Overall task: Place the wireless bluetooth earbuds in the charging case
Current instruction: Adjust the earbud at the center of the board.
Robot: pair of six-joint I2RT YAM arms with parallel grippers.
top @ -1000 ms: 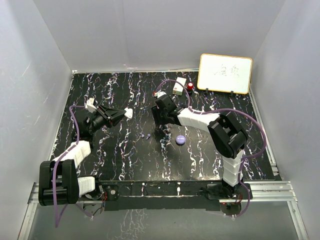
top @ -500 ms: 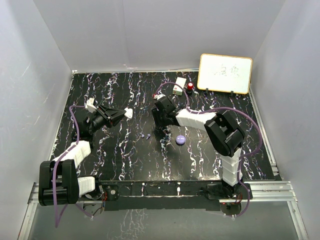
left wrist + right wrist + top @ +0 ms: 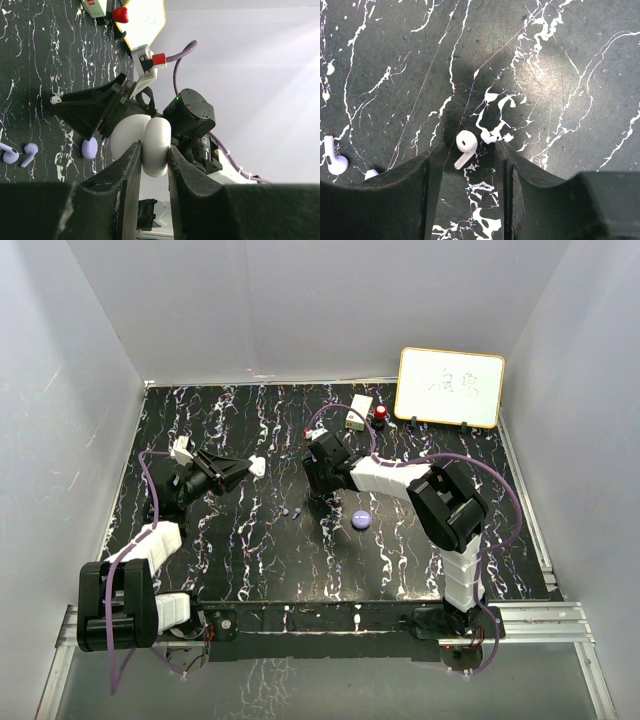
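Right tool (image 3: 469,152) sits open astride 1 white earbud (image 3: 465,144) on the table (image 3: 570,75), left tool (image 3: 155,152) clamps the white charging case (image 3: 156,132): I'm mid-pick, next I need a gentle, centred pinch.

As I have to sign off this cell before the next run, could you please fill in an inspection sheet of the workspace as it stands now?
Surface: black table with white veining.
Job's things: white earbud lies between the right fingers, gaps on both sides; purple earbuds loose on the table; purple case on the table; white case held by the left arm.
Clutter: red knob by a white box; whiteboard at the far right.
End effectors: left end effector shut on the white case; right end effector open, straddling the white earbud.
Cables: purple cables loop along both arms.
Surroundings: pale walls on three sides; metal rail at the near edge.
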